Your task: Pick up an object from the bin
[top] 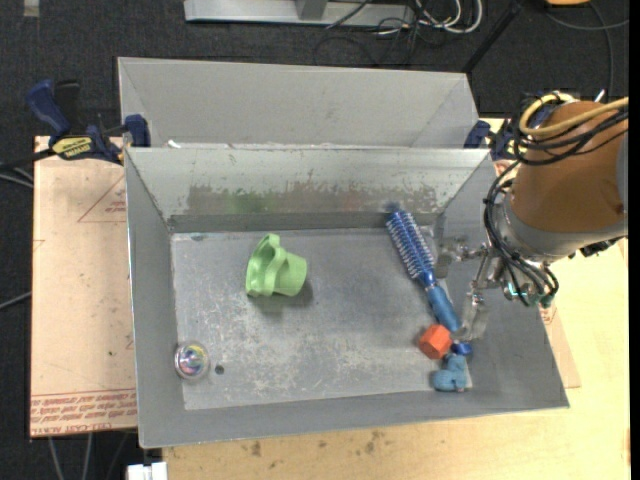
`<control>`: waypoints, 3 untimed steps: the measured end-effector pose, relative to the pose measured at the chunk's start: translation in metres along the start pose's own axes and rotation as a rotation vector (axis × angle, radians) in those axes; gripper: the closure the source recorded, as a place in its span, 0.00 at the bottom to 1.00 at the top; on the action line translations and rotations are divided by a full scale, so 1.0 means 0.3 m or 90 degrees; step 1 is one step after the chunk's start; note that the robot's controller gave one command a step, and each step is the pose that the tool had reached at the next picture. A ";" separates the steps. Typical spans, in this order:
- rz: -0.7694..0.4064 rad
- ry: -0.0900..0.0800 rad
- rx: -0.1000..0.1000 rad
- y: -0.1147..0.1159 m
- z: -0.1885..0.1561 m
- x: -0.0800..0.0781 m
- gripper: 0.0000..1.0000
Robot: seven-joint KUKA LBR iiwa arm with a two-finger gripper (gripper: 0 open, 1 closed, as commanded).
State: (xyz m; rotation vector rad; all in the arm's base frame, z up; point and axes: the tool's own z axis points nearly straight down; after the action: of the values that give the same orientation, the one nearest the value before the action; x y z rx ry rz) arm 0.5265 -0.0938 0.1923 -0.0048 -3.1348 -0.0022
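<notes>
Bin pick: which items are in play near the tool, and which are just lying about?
In play, nearest the tool at the right of the bin: blue brush, orange block, small blue piece.
Lying about: green cup, centre-left; shiny ball, near-left corner.

Grey bin [340,353]: green cup [272,268] left, blue brush [412,246] right, orange block [433,342] (light-blue piece [452,376] nearer), silvery ball [191,360] near-left.

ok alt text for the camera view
The robot arm's gripper hangs over the right side of a grey metal bin, beside a blue bristle brush, a small orange block and a blue plastic piece. A green plastic cup lies left of centre, a shiny ball in the near-left corner.
</notes>
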 end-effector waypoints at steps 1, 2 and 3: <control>-0.014 0.001 0.000 -0.142 0.298 0.068 0.00; 0.087 -0.008 -0.001 -0.078 0.393 0.076 0.00; 0.087 -0.006 0.000 -0.080 0.397 0.081 1.00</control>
State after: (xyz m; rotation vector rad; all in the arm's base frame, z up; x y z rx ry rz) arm 0.5015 -0.1175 0.0732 -0.2187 -3.1363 -0.0017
